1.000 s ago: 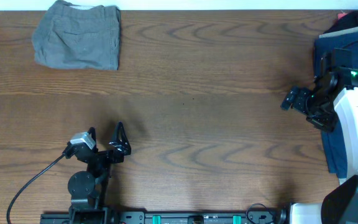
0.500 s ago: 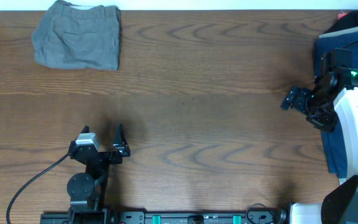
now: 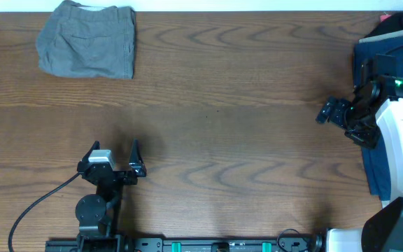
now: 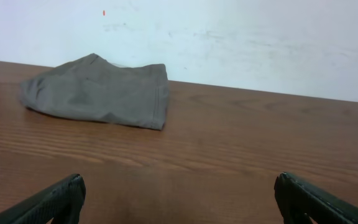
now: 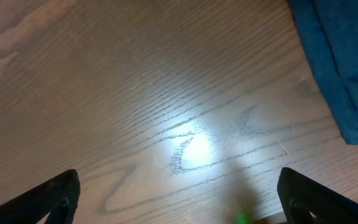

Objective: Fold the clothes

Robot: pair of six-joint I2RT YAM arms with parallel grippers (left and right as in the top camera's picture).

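The grey shorts lie bunched at 11 o'clock on the bench. They sit hard against the far edge, where a white wall rises behind them in the left wrist view. They are well apart from both arms.

The left jaws stand wide apart and hold nothing. They are at 8 o'clock, well in from the front edge, on the left arm, and point toward 12. A black cable loops away from that arm toward 8 o'clock.

Bare wood runs from there up to the shorts, and the whole middle of the bench is open.

At 3 o'clock the right jaws are also spread wide with nothing between them, hanging over bare wood. Just beside them a dark blue garment is heaped along the right edge, partly under the right arm's white casing. Its hem shows at 1 o'clock in the right wrist view.
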